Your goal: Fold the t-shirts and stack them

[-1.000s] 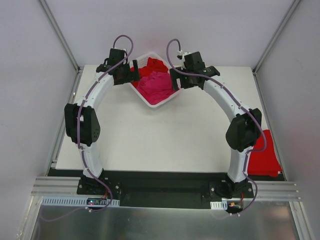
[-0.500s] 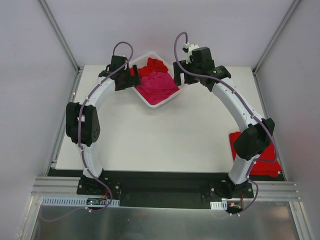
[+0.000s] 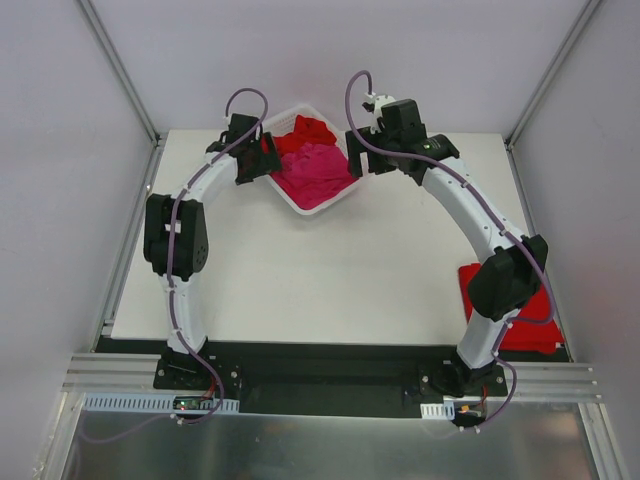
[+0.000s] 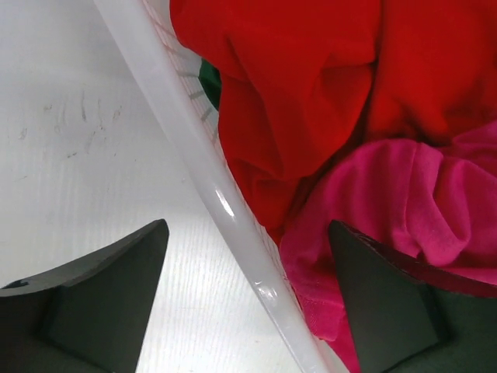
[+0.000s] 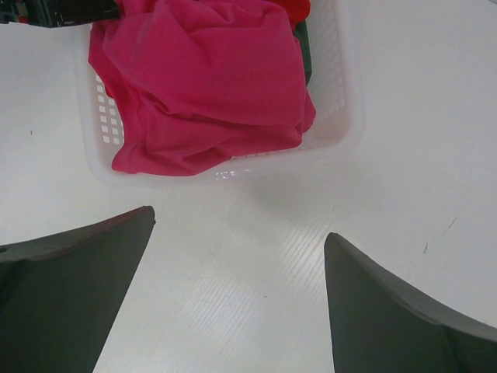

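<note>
- Top external view showed the left gripper (image 3: 262, 158) at the left rim of the white basket (image 3: 312, 208), further in toward the clothes than a second before, with its elbow drawn in nearer the arm's base.
- Left wrist view had the jaws spread wide and holding nothing; they straddled the basket rim, one finger over the bare table (image 3: 300, 280) and the other over the magenta-pink t-shirt (image 4: 388, 202).
- Beside it in the basket lay a bright red t-shirt (image 4: 311, 78), and a sliver of the dark green t-shirt (image 4: 208, 78) showed against the slotted wall.
- The right gripper (image 3: 355, 160) sat at the basket's right corner, its arm swung outward since a second ago and almost unmoved over the last half second.
- Right wrist view showed those jaws wide apart and empty as well, over bare table just short of the basket, with the magenta-pink t-shirt heaped on top inside it.
- The right elbow's shift had uncovered more of a folded red t-shirt (image 3: 535, 330) at the table's near right edge, so one garment seemed already done.
- I judged that the left arm was lining up to grip the basket's rim, which its jaws already straddled, so it had no need to move further inside.
</note>
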Robot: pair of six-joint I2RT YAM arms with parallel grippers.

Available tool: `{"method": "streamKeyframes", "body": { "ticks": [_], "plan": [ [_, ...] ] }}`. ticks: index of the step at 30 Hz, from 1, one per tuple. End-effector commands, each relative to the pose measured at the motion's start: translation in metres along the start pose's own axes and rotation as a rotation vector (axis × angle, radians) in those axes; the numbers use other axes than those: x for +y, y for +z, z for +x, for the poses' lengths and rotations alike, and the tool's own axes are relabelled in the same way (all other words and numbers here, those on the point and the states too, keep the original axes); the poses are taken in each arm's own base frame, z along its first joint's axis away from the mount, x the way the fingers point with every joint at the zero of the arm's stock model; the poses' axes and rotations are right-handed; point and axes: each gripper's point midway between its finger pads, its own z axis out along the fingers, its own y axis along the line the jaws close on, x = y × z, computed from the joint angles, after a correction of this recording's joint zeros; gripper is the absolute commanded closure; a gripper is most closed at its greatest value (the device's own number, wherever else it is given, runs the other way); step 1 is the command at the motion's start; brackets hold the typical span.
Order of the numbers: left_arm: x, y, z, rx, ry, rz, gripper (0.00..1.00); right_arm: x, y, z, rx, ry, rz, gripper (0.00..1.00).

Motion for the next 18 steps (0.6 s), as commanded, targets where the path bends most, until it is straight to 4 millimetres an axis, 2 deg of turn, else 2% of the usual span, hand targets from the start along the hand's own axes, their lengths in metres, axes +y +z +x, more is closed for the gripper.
{"method": "streamKeyframes", "body": {
  "ticks": [1, 2, 4, 5, 14, 18],
  "plan": [
    [-0.007, -0.006, -0.027, -0.078, -0.064, -0.01, 0.48, 0.009, -0.03, -0.022, -0.081, -0.023, -0.031, 0.04],
    [-0.006, -0.006, -0.029, -0.085, -0.068, -0.016, 0.61, 0.008, -0.029, -0.021, -0.077, -0.022, -0.029, 0.03],
    [-0.007, -0.006, -0.03, -0.087, -0.069, -0.013, 0.78, 0.01, -0.027, -0.019, -0.07, -0.021, -0.038, 0.03],
    [-0.007, -0.006, -0.03, -0.088, -0.068, -0.015, 1.0, 0.009, -0.026, -0.02, -0.07, -0.019, -0.037, 0.03],
    [-0.002, -0.003, -0.023, -0.076, -0.053, -0.032, 1.0, 0.013, -0.02, -0.014, -0.048, -0.018, -0.055, 0.04],
    [-0.005, -0.006, -0.028, -0.085, -0.024, -0.016, 1.0, 0.013, -0.019, -0.012, -0.041, -0.021, -0.056, 0.03]
  ]
}}
